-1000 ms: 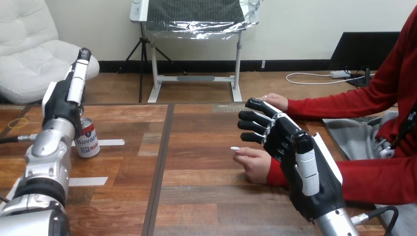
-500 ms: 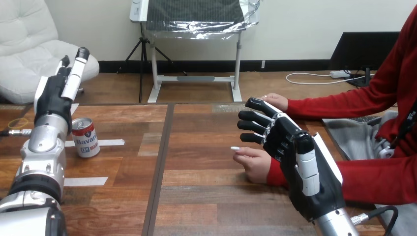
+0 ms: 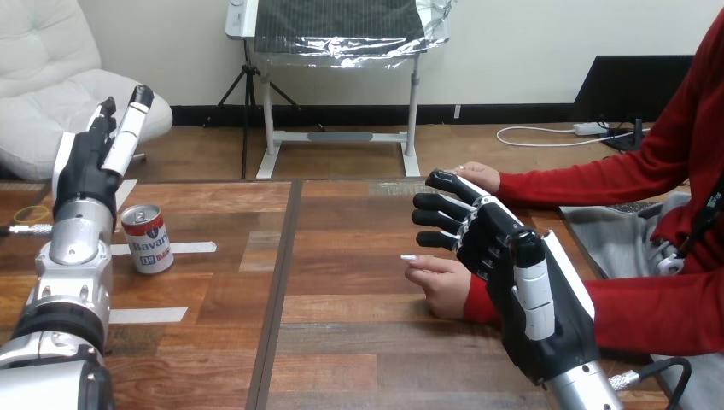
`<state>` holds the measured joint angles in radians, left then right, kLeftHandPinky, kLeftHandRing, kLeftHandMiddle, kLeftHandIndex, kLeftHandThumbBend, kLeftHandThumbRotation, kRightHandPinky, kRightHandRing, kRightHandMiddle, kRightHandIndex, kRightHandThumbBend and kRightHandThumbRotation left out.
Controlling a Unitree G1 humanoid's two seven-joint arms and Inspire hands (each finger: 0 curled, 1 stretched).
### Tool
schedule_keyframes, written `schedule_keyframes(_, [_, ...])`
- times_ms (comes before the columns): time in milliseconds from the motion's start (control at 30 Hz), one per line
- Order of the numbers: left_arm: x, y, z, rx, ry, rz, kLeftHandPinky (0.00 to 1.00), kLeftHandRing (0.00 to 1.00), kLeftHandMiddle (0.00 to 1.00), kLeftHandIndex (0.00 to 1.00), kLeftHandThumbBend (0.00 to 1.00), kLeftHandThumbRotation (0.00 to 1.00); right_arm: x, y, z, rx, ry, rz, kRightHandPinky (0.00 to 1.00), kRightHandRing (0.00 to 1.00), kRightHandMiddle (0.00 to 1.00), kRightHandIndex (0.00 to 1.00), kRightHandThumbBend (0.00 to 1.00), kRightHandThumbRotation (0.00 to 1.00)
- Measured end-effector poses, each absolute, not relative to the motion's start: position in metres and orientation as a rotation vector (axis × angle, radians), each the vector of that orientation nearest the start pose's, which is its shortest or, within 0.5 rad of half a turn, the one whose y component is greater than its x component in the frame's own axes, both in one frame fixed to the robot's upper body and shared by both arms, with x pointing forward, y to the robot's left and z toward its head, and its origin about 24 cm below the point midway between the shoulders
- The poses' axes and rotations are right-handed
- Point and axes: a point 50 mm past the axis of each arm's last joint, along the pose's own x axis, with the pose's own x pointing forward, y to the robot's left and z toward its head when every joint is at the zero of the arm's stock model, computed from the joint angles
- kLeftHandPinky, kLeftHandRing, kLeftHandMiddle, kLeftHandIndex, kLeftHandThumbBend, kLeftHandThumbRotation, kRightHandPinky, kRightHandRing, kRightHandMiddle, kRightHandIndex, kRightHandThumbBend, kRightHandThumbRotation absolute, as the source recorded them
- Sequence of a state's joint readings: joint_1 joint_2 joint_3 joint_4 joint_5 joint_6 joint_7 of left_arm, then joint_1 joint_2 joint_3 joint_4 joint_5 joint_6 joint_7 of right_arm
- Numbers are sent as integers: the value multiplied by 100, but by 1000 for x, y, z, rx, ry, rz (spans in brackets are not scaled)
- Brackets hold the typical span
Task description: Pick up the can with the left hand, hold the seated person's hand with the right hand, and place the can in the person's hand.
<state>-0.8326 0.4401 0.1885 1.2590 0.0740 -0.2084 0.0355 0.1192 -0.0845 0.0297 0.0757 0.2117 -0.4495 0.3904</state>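
- there's a wide stretch of bare tabletop (image 3: 341,342) through the middle of the frame, running from the bottom edge up to the far edge, with only a dark seam (image 3: 277,299) crossing it.
- the can (image 3: 147,239) stands upright at the left of the frame, well in from the tabletop's edges, with open wood to its right.
- one strip of white tape (image 3: 189,248) lies flat just right of the can, a second strip (image 3: 149,314) sits lower down, and a yellow band (image 3: 30,213) lies at the far left.
- the left hand (image 3: 90,158) is raised at the upper left, fingers straight and pointing up, holding nothing, above and left of the can and apart from it.
- the right hand (image 3: 491,243) sits right of centre, fingers loosely spread and pointing left, gripping nothing.
- the person's nearer hand (image 3: 440,282) rests on the wood just below it. i can't tell if they touch.
- the person's farther hand (image 3: 480,175) lies just behind the right hand's fingertips.
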Motion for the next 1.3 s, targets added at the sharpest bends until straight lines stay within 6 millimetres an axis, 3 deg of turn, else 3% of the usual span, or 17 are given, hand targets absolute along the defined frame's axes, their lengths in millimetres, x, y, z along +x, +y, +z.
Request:
schedule_keyframes(133, [367, 281, 78, 329, 181, 283, 96, 99, 100, 100, 82, 30, 220, -153, 41, 68, -277, 338, 73, 79, 80, 84, 88, 100])
schedule_keyframes(167, [367, 281, 78, 337, 184, 283, 95, 98, 100, 100, 85, 22, 220, -153, 41, 68, -277, 338, 73, 79, 80, 84, 88, 100])
schedule_keyframes(467, [366, 285, 78, 379, 207, 291, 91, 97, 100, 100, 91, 4, 220, -153, 41, 67, -277, 340, 73, 79, 80, 84, 88, 100])
schedule_keyframes(1300, [366, 287, 78, 381, 216, 296, 91, 97, 100, 98, 89, 0, 220, -153, 42, 68, -278, 353, 72, 79, 80, 85, 89, 100])
